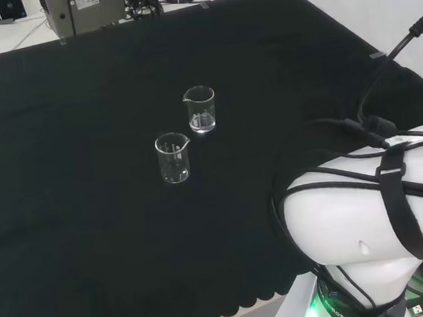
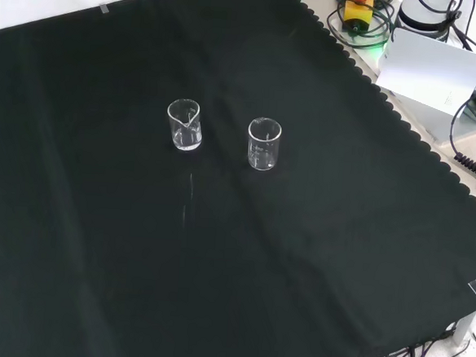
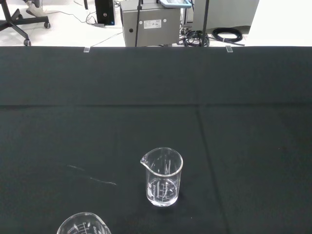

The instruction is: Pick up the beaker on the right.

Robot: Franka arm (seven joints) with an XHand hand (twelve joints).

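Two small clear glass beakers stand upright on the black cloth, a short gap between them, and one holds a little clear liquid, the other looks empty. In the head view one beaker [image 1: 201,108] is farther off and to the right, the other beaker [image 1: 173,158] nearer and to the left. In the front view the first beaker [image 2: 184,125] is on the left and the second beaker [image 2: 263,143] on the right. The wrist view has the first beaker [image 3: 163,176] whole, with the rim of the second beaker [image 3: 83,224] at the picture's edge. Nothing touches either beaker.
The arm's white link [image 1: 373,203] with black cables stands at the head view's lower right. A grey equipment box [image 1: 85,9] and cable coils sit past the cloth's far edge. A white panel [image 2: 429,69] and cables lie beyond the scalloped edge in the front view.
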